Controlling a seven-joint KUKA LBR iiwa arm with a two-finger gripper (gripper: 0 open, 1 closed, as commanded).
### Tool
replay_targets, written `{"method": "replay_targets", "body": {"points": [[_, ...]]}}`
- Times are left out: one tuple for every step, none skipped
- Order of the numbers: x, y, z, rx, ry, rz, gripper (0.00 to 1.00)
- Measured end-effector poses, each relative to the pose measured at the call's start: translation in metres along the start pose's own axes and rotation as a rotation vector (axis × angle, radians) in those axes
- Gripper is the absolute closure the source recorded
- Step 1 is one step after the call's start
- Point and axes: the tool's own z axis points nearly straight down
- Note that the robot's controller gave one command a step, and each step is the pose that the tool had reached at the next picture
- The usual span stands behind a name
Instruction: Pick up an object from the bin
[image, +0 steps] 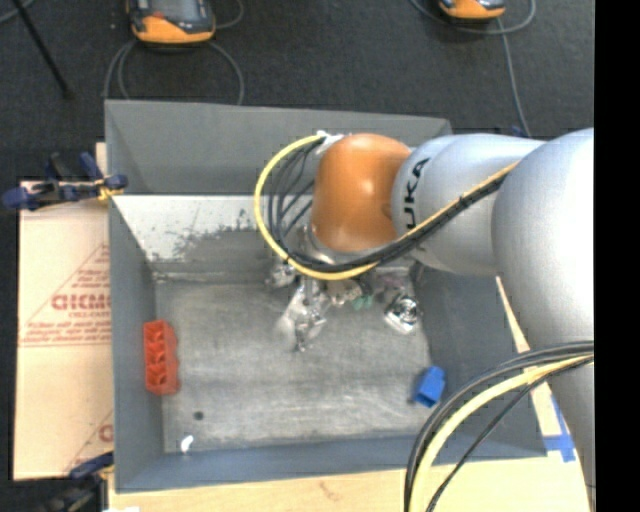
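My gripper (301, 322) hangs below the arm's orange cover, over the floor in the middle of the bin, a little toward the back. Shiny and greenish things show under and around it. A red block with holes (160, 356) lies by the left wall, well to the gripper's left. A small blue block (430, 385) lies near the right wall, to the front right of the gripper.
A tiny white scrap (186, 442) sits in the front left corner, with a small dark speck (198, 416) close behind it. The arm and its yellow cables cover the back right part of the bin.
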Motion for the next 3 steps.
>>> {"method": "replay_targets", "body": {"points": [[-0.001,-0.001,-0.001,0.000,-0.002,0.007,0.00],[-0.002,0.000,-0.002,0.000,-0.004,0.009,1.00],[-0.005,-0.001,-0.046,0.002,-0.004,0.013,1.00]]}}
